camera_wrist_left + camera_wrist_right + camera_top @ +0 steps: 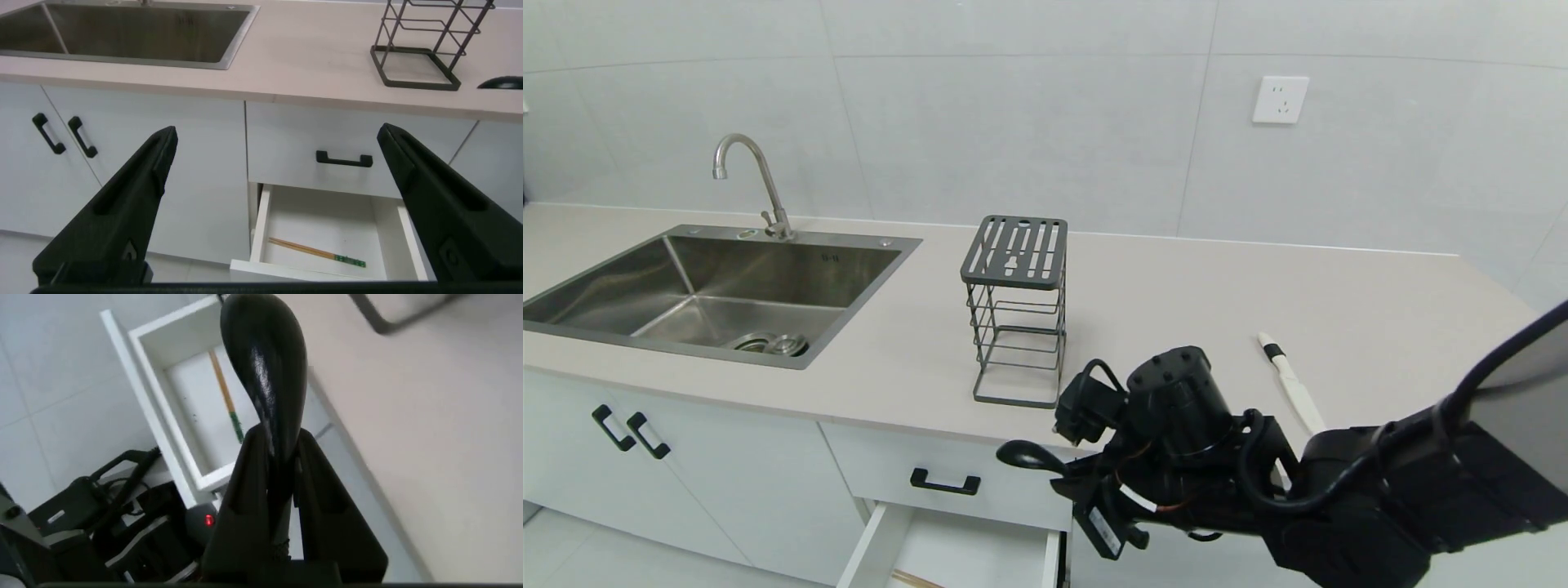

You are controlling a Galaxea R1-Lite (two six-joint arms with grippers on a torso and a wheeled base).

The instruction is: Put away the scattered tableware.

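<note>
Quick status from my end, working left to right. The sink [711, 286] is set into the counter [1176, 294] at its left end, and the wire rack [1017, 318] stands upright about mid-counter, close to the front edge. Below that edge the drawer [260, 224] is pulled out and a pair of chopsticks [315, 251] lies on its floor, so I'm counting that bit as done. My left gripper [278, 135] hangs low in front of the cabinets facing the drawer, fingers spread wide with nothing between them. The right gripper [1082, 482] is pinched tight on a black spoon [1023, 453]. The handle is between the fingers and the bowl sticks out just past the counter's front edge, roughly over the drawer's right side as far as I can judge. Further right, a white utensil [1290, 380] with a dark band lies flat toward the counter's front-right, well apart from the rack, its near end hidden behind my arm. My read is we're around the middle. The spoon has to go down into the drawer and get let go, then the white piece needs fetching, and after that probably the drawer gets shut.
</note>
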